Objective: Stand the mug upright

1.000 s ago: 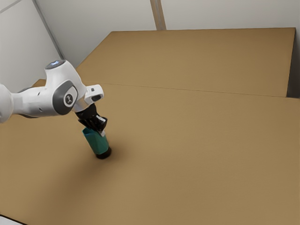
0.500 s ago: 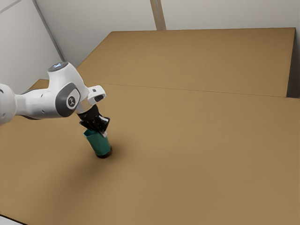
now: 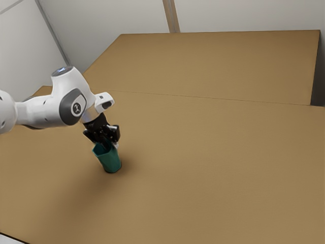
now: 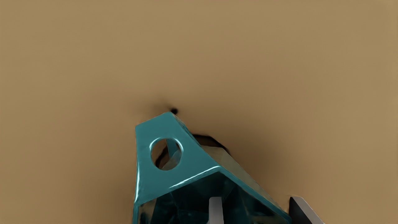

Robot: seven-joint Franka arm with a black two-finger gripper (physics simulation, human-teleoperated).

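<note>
One finger (image 4: 216, 210) of our gripper (image 4: 261, 203) hangs inside the mouth of the teal mug (image 3: 109, 160), and the other finger (image 4: 304, 210) is outside, against the rim; they stand apart with the wall between them, and we see a gap on the inner side, so we judge nothing is clamped. Within the dark hollow we make out only that finger, with no drink or object. Beside the mouth is what looks like the handle (image 4: 146, 183), pierced by a round hole. Lower down, the mug's base meets the table (image 3: 218, 168), mouth up, so the mug looks upright or very nearly; a slight lean we cannot rule out. If it does stand flat, only getting our finger out without tipping it seems left. Farther back rises a pale wall (image 3: 244, 15).
</note>
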